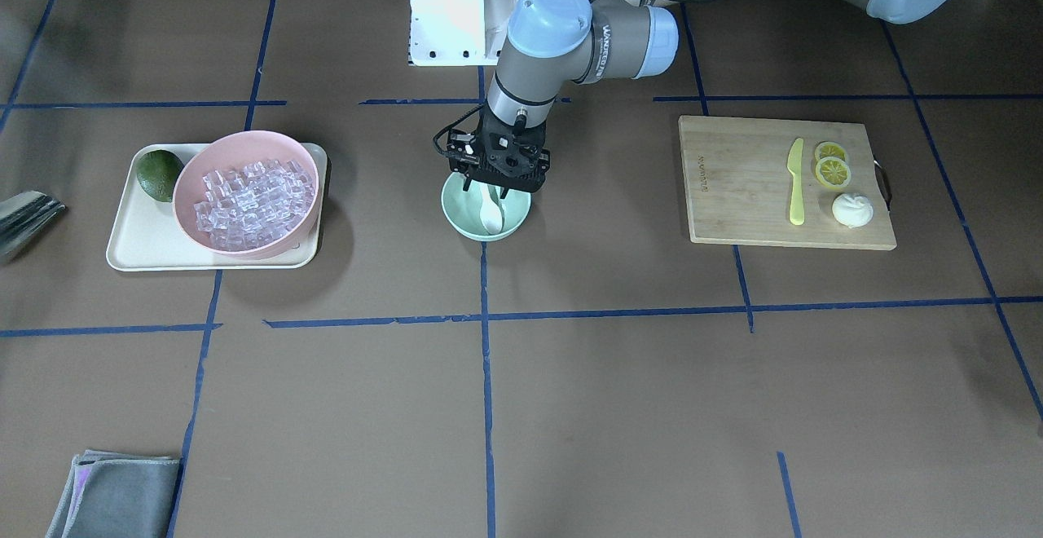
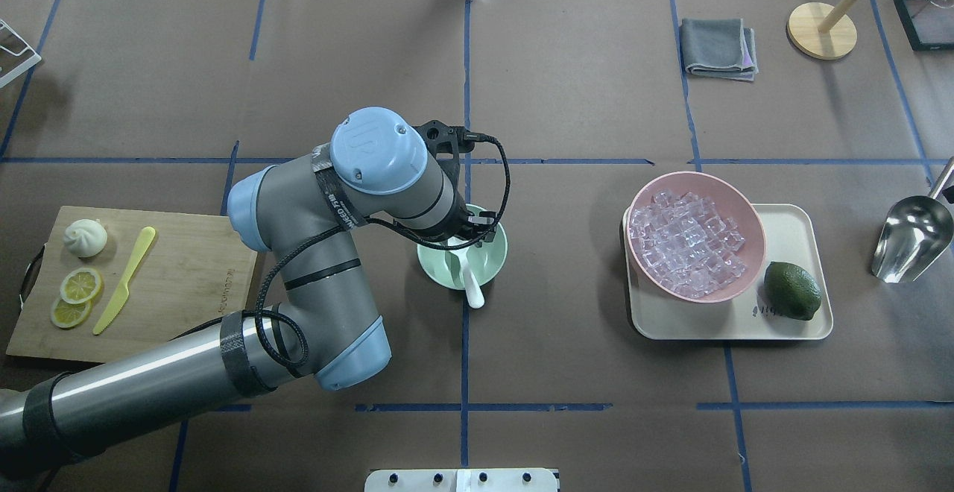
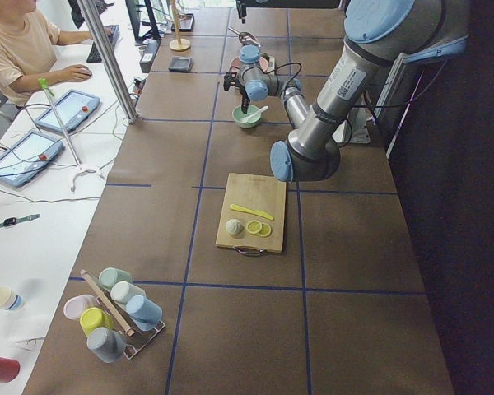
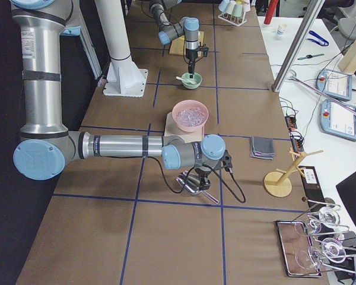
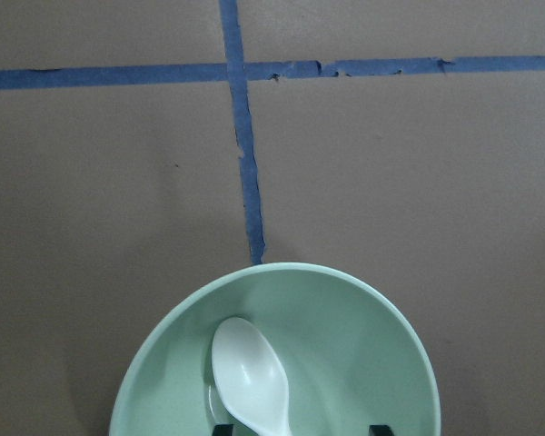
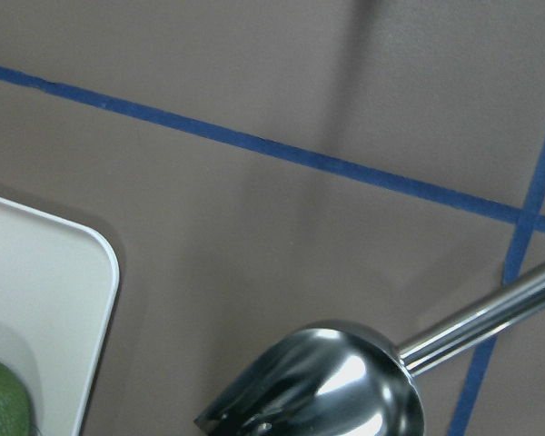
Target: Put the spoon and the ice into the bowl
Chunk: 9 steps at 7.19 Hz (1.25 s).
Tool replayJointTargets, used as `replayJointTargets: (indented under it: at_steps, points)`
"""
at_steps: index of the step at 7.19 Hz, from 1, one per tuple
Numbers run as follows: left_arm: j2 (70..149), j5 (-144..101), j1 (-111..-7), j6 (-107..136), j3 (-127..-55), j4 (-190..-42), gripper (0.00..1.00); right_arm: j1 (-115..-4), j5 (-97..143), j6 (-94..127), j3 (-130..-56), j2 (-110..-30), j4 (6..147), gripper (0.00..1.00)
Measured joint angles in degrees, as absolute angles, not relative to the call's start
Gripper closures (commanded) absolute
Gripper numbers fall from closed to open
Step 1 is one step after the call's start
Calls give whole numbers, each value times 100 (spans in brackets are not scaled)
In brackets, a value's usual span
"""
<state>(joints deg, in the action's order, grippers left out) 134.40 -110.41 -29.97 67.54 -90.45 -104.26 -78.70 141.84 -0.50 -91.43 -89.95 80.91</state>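
Observation:
The white spoon point(image 5: 248, 377) lies in the mint-green bowl point(image 5: 381, 345) at the table's middle. Its scoop is inside and its other end leans over the robot-side rim in the overhead view point(image 2: 472, 291). My left gripper point(image 1: 485, 190) hangs just above the bowl point(image 1: 464, 227), open, with its fingertips either side of the spoon's handle point(image 1: 491, 216). The ice point(image 2: 689, 242) is a heap of clear cubes in the pink bowl point(image 2: 697, 177). My right gripper point(image 4: 200, 172) is over a metal scoop point(image 2: 913, 238) right of the tray. That gripper is open.
The pink bowl and a dark green fruit point(image 2: 791, 291) sit on a cream tray point(image 2: 790, 326). A wooden board point(image 2: 194, 268) on my left holds a yellow-green knife point(image 2: 125, 279), lemon slices point(image 2: 80, 285) and a white bun point(image 2: 85, 238). A grey cloth point(image 2: 718, 46) and a wooden stand point(image 2: 822, 30) are far right.

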Motion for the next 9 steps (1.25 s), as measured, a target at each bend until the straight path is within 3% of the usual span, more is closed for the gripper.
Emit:
replayJointTargets:
  at_steps: [2, 4, 6, 9]
  points:
    - [12970, -11537, -3493, 6694, -9498, -10335, 28, -7537, 14161, 1089, -9289, -8763, 7735, 0]
    - [12204, -11984, -4044, 6167, -9955, -10304, 28, -6941, 13993, 3144, -9447, -8703, 6493, 0]
    - [11514, -12087, -4429, 5206, -10140, -10342, 28, -6256, 13501, 5149, -10070, -8726, 5810, 1]
    - [10859, -12414, -4927, 4251, -10178, -10373, 26, -5014, 12263, 6259, -11210, -8552, 6599, 2]
